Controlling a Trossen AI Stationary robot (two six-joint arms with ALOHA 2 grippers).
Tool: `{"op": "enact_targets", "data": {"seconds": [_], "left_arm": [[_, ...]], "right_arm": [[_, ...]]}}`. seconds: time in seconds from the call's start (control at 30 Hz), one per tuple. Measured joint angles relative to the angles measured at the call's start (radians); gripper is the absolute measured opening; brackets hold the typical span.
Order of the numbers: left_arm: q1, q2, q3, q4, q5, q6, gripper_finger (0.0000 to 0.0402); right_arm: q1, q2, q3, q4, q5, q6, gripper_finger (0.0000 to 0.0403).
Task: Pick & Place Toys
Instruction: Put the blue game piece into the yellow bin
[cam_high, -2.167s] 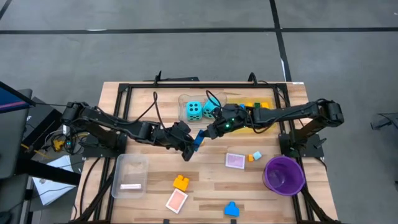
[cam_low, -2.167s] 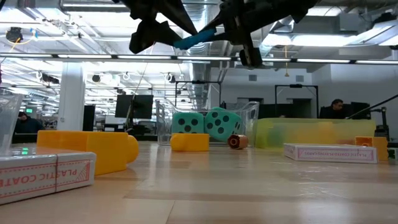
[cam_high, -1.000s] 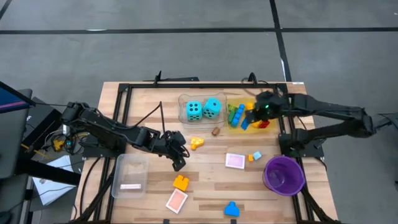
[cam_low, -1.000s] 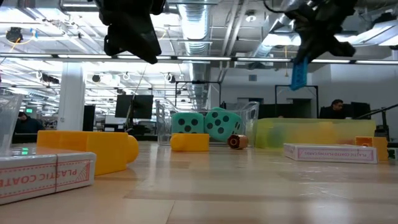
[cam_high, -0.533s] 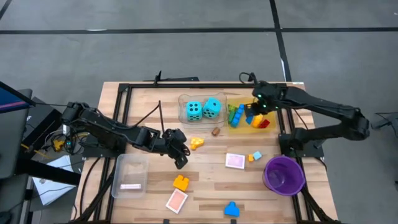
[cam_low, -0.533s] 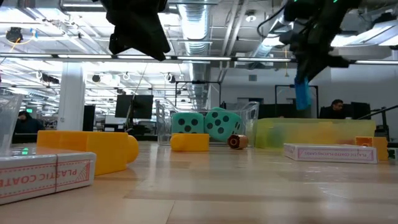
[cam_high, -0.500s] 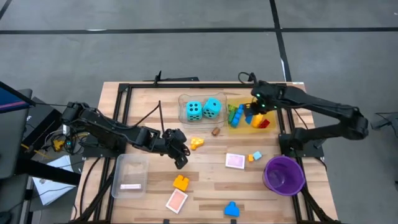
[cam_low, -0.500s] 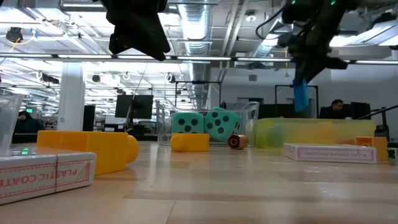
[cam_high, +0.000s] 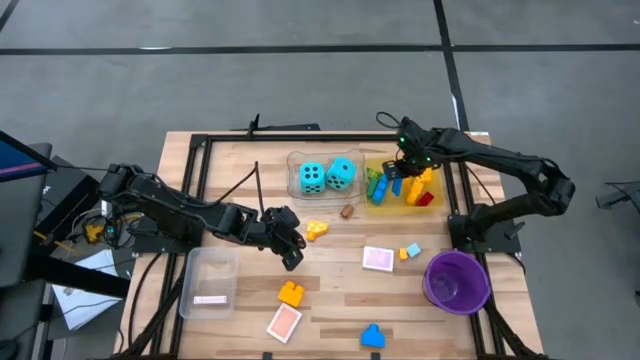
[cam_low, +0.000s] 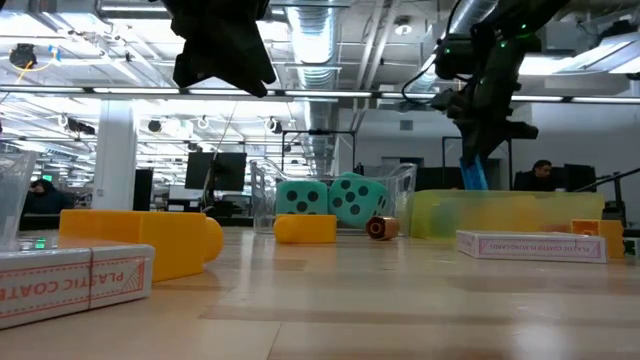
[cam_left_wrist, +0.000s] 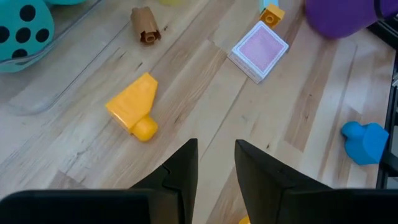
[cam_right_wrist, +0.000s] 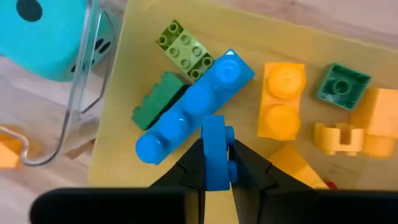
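My right gripper (cam_high: 397, 182) hangs over the yellow tray (cam_high: 432, 200), shut on a small blue brick (cam_right_wrist: 216, 152), also seen in the low view (cam_low: 473, 172). Below it, several green, blue, yellow and orange bricks (cam_right_wrist: 186, 115) lie in that tray. Two turquoise dice (cam_high: 326, 175) sit in the clear tray beside it. My left gripper (cam_high: 290, 257) hovers over the middle of the table, mostly shut and with nothing in it (cam_left_wrist: 216, 163), near a yellow brick (cam_left_wrist: 133, 111) lying on the wood. My right gripper pinches the blue brick by its upper end (cam_right_wrist: 216, 138) between its two fingers. The fingers come from above, pointing steeply down. The brick hangs below the fingertips (cam_low: 473, 178), upright, lifted clear above the bricks in the yellow tray.
On the wood lie a brown roll (cam_high: 347, 211), a pink card box, two tiny bricks (cam_high: 408, 251), an orange brick (cam_high: 291, 293), a second card box and a blue piece (cam_high: 372, 336). A purple bowl (cam_high: 457, 280) stands near right, a clear tray (cam_high: 210, 280) near left.
My right gripper has come down toward the yellow tray with the blue brick still pinched, its arm swinging toward the table's far edge; the brick now hangs just above the tray's bricks.
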Motion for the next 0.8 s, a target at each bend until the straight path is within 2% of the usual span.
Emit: {"op": "enact_targets", "data": {"seconds": [0.13, 0.8], "left_arm": [[0.0, 0.0, 0.0, 0.001, 0.0, 0.0, 0.0102], [0.0, 0.0, 0.0, 0.008, 0.0, -0.001, 0.0102]], "right_arm": [[-0.027, 0.028, 0.0, 0.01, -0.054, -0.027, 0.004], [-0.021, 0.053, 0.0, 0.007, -0.049, -0.053, 0.0047]]}}
